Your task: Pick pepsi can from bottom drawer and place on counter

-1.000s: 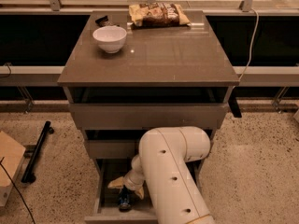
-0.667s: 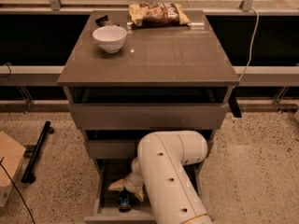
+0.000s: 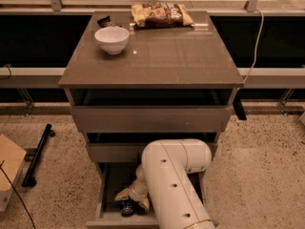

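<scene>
The pepsi can (image 3: 127, 207), dark blue, stands in the open bottom drawer (image 3: 108, 182) near its front. My white arm reaches down into that drawer from the lower right. My gripper (image 3: 131, 199) is low over the can, open, with one yellowish finger (image 3: 120, 193) to its left and the other to its right. The can is partly hidden between them. The counter (image 3: 171, 61) is the glossy grey-brown top of the cabinet above.
A white bowl (image 3: 112, 38), a snack bag (image 3: 161, 14) and a small dark object (image 3: 104, 20) sit at the counter's back. The two upper drawers (image 3: 152, 119) are slightly open. A black bar (image 3: 38, 154) and a cardboard box (image 3: 8, 168) lie on the floor at left.
My gripper has sunk a little lower around the can. The can and the drawer have not moved.
</scene>
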`<control>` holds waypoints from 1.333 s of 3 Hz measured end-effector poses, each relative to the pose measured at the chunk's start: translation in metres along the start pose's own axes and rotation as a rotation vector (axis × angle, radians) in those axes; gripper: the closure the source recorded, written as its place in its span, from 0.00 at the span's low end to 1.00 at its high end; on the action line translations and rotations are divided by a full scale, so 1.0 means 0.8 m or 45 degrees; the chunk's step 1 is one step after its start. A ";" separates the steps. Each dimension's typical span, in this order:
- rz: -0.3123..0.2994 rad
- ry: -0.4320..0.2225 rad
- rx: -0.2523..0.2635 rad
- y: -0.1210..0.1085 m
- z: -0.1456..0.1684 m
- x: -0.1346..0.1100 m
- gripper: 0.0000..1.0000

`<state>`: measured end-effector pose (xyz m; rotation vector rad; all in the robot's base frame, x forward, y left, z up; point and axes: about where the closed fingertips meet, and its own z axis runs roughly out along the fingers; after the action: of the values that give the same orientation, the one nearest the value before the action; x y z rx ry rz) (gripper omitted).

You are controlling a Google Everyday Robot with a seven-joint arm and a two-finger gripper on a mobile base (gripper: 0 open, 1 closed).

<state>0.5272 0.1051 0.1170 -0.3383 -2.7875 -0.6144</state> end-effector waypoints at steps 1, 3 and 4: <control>0.000 0.000 0.000 0.002 -0.004 0.002 0.43; -0.055 -0.050 -0.052 0.023 -0.033 0.003 0.97; -0.124 -0.038 -0.162 0.041 -0.078 0.015 1.00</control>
<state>0.5383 0.1089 0.1872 -0.2399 -2.8137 -0.8186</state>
